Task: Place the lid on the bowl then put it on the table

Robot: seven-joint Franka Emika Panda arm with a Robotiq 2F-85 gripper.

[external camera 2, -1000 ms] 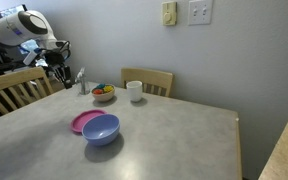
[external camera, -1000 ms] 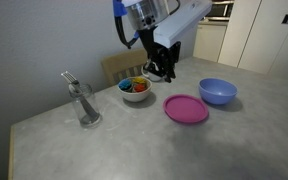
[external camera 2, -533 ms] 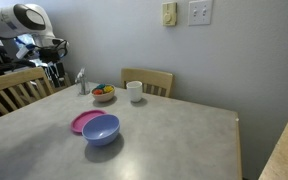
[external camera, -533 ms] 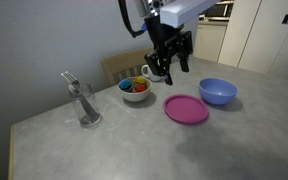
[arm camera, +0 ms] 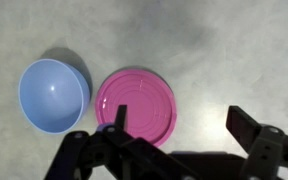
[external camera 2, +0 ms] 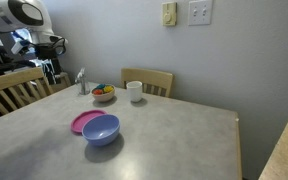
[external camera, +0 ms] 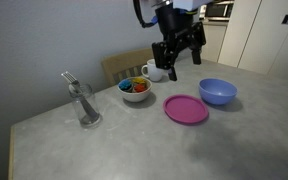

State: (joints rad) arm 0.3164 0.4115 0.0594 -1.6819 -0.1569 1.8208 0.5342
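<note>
The magenta-pink lid [external camera: 187,109] lies flat on the grey table [external camera: 104,150], just beside the periwinkle-blue bowl [external camera: 218,92], which stands empty. In the wrist view the bowl [arm camera: 54,95] is at the left and the lid [arm camera: 139,103] is to its right, both on the table [arm camera: 224,50]. My gripper [external camera: 182,60] hangs well above the table, behind the lid, open and with nothing between its fingers. From the wrist, my gripper [arm camera: 182,125] is over bare table just right of the lid. In an exterior view the bowl [external camera 2: 101,129] partly hides the lid [external camera 2: 80,122].
A white bowl with colourful contents [external camera: 135,89] and a white mug [external camera: 153,72] stand at the back. A glass holding a utensil [external camera: 82,103] stands toward one side. Wooden chairs [external camera 2: 147,80] [external camera 2: 19,88] stand against the table's edges.
The gripper has gone from nearly shut to fully open while rising and shifting from near the mug toward the space above the lid and bowl. Lid and bowl have not moved.
</note>
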